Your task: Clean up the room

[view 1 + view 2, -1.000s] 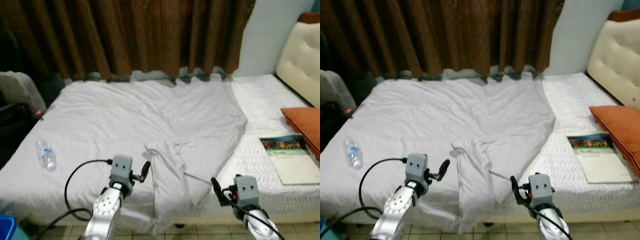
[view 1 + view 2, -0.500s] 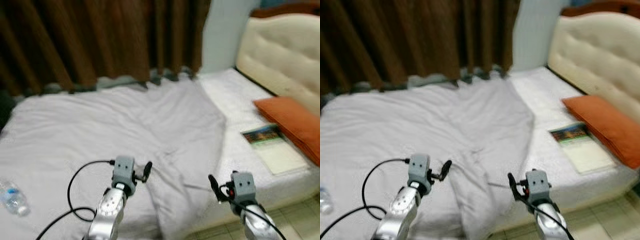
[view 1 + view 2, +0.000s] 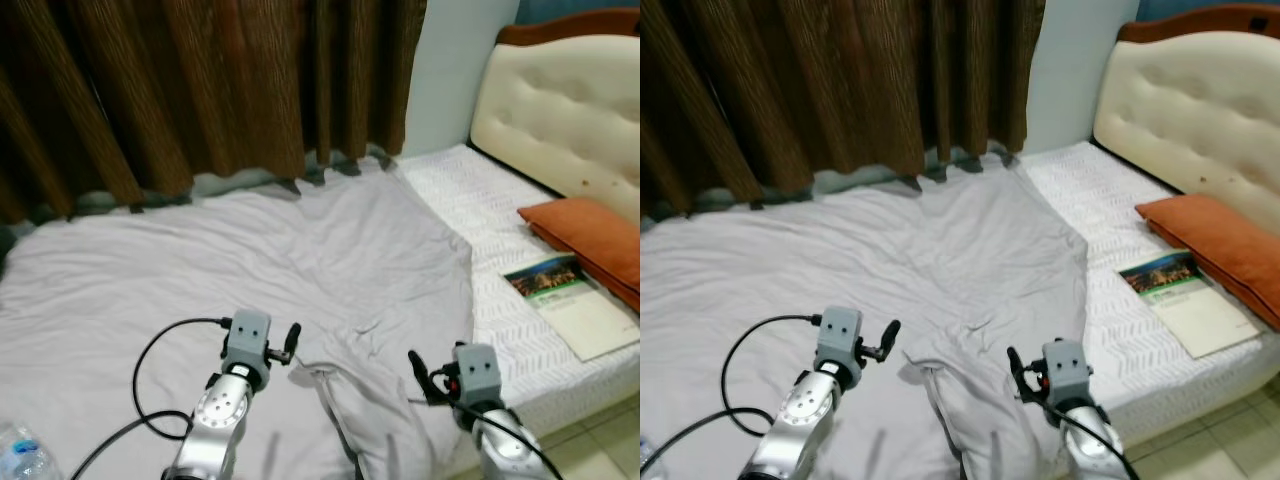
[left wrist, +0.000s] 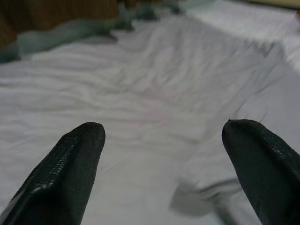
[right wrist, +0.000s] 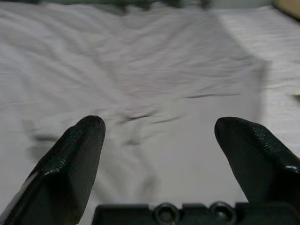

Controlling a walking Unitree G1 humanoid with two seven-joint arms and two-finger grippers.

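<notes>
Grey sheet (image 3: 250,260) now fills mid-frame since the camera swung right; book (image 3: 565,305) sits far right. Left gripper (image 4: 159,164) and right gripper (image 5: 159,159) both spread, empty, so nothing's tidied yet.

A matt grey cloth sheet (image 3: 250,250), softly creased, covers the bed beside white quilted mattress fabric (image 3: 500,220). At two o'clock sit a tufted cream headboard (image 3: 560,120) (leather-like, faint sheen), a rust cloth pillow (image 3: 590,230) and a glossy paper book (image 3: 570,305). Fingertips (image 4: 70,173) look rough, textured black.
</notes>
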